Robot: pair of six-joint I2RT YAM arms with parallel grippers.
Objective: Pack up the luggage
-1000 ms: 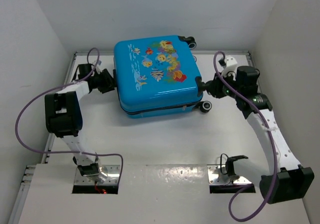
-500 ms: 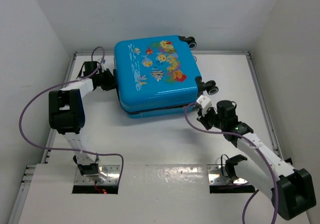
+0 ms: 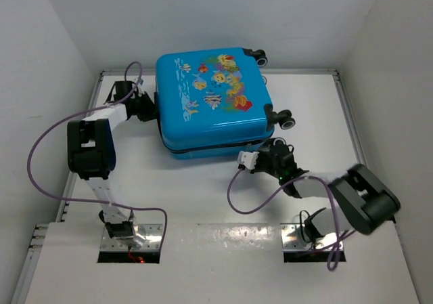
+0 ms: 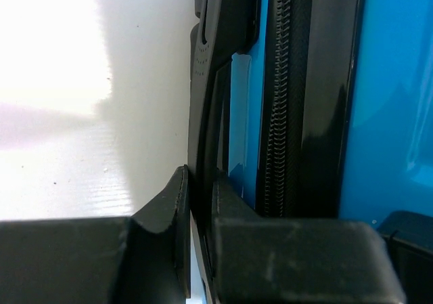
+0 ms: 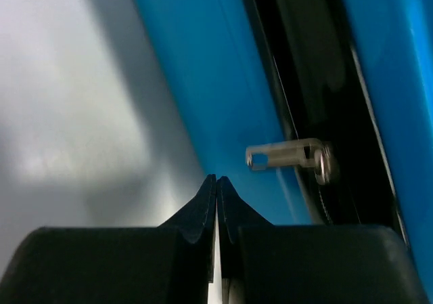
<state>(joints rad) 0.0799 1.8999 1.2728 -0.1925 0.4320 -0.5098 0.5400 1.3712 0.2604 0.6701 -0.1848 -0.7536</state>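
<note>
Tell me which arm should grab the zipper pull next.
Right, probably. The right gripper, shut, sits just short of the zipper pull on the luggage; the left gripper holds the side handle.

The luggage point(image 3: 213, 107) has a glossy bright-blue shell printed with white wavy lines and cartoon fish in yellow, orange, red and black-and-white stripes among patches of green and pink. Its zipper band point(image 4: 281, 114) is black, its zipper pull point(image 5: 287, 156) silver-toned, and its wheels point(image 3: 289, 122) black with pale hubs. The desk point(image 3: 203, 196) and the walls point(image 3: 203, 19) are plain white, the arms point(image 3: 108, 118) are white with black joints and purple cables point(image 3: 40, 148), and the left fingers point(image 4: 155, 250) and right fingers point(image 5: 196, 216) are matte black.
</note>
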